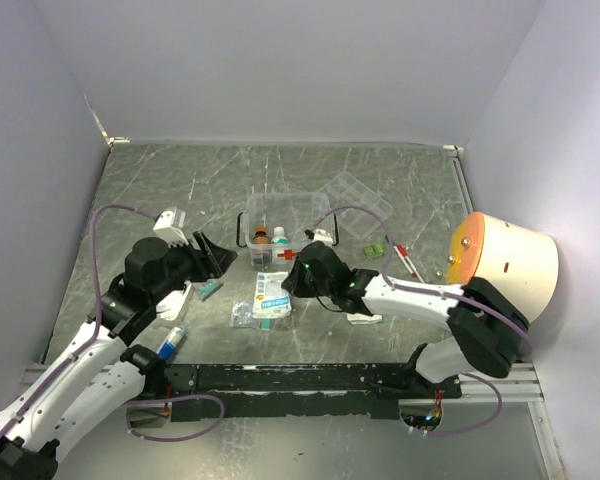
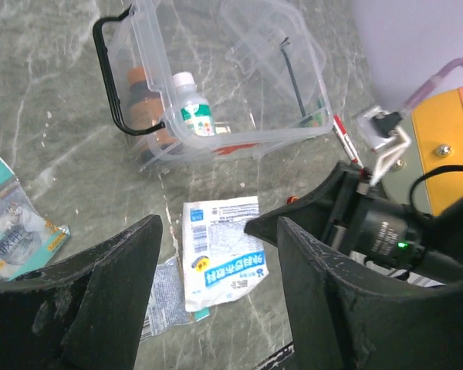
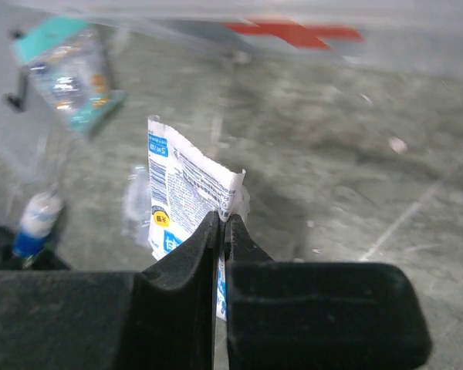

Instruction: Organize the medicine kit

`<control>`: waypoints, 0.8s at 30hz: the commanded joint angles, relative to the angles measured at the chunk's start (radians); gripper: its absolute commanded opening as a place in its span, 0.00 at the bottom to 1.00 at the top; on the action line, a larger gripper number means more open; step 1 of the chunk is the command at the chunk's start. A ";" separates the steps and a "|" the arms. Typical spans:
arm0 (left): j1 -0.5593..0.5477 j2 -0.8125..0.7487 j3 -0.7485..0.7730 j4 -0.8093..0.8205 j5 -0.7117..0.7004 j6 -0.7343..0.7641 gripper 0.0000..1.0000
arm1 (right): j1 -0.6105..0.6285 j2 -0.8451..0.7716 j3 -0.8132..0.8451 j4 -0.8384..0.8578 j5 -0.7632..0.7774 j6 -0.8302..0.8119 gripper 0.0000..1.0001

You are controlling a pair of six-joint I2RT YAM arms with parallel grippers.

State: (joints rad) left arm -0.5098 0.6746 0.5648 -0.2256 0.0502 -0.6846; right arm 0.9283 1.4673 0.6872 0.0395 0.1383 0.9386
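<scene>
Just in front of the medicine kit (image 1: 285, 222), seen from above, lies a white packet (image 1: 272, 296); the kit stands upright. From the left wrist, the left gripper (image 2: 216, 223) hangs before the kit, jaws wide apart and empty. From the right wrist, the right gripper (image 3: 222, 221) has its jaws closed tight on the packet's edge, near the kit's red cross.

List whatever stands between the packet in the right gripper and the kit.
Nothing visible does. The right gripper pinches the packet's edge; only bare table lies between it and the open kit. Two bottles stand at the kit's left end.
</scene>
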 commanded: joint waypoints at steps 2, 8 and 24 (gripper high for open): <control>-0.007 -0.039 0.089 -0.057 -0.043 0.021 0.73 | -0.001 -0.160 0.065 0.038 -0.124 -0.385 0.00; -0.007 -0.004 0.256 -0.130 -0.007 -0.063 0.80 | 0.000 -0.299 0.095 0.107 -0.170 -0.658 0.00; -0.006 0.238 0.571 -0.229 0.068 -0.329 0.89 | 0.003 -0.288 -0.074 0.956 -0.205 -1.532 0.00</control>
State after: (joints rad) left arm -0.5121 0.8963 1.1301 -0.5331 0.0761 -0.8612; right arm 0.9291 1.1324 0.6533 0.6670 -0.0341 -0.2859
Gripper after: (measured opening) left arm 0.885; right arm 0.018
